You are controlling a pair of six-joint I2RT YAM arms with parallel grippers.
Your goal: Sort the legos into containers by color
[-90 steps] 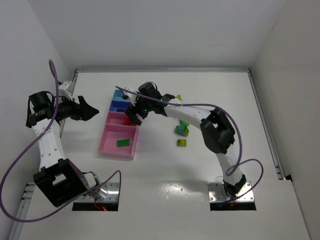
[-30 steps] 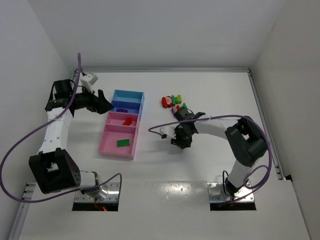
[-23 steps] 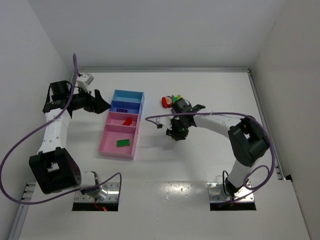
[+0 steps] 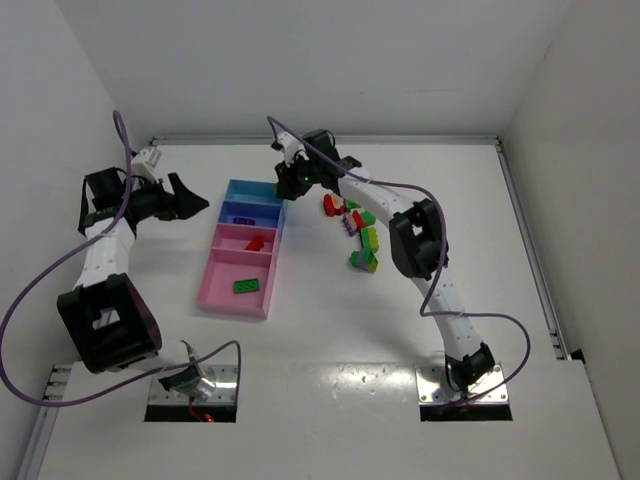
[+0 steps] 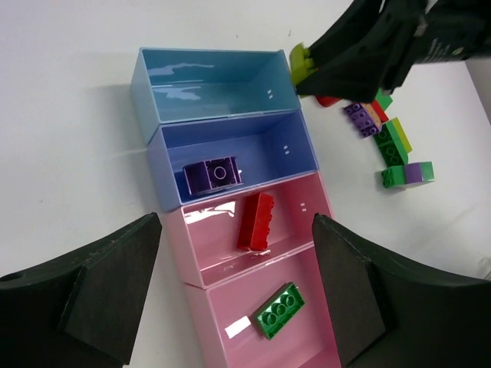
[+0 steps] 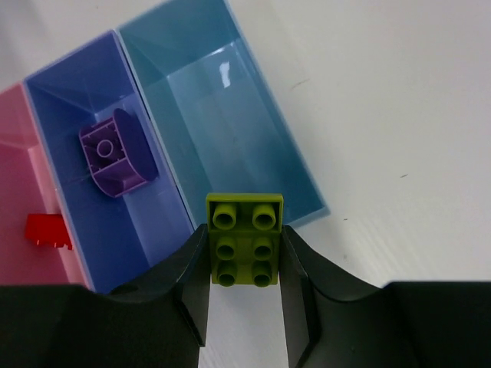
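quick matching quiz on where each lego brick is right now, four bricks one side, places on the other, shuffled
Bricks:
1. purple brick
2. red brick
3. green brick
4. lime brick

Places:
A. clamped between the fingers of the right gripper, above the edge of the light blue compartment
B. lying in the end pink compartment
C. lying in the darker blue compartment
D. lying in the middle pink compartment, next to the blue ones

Pairs: 1-C, 2-D, 3-B, 4-A
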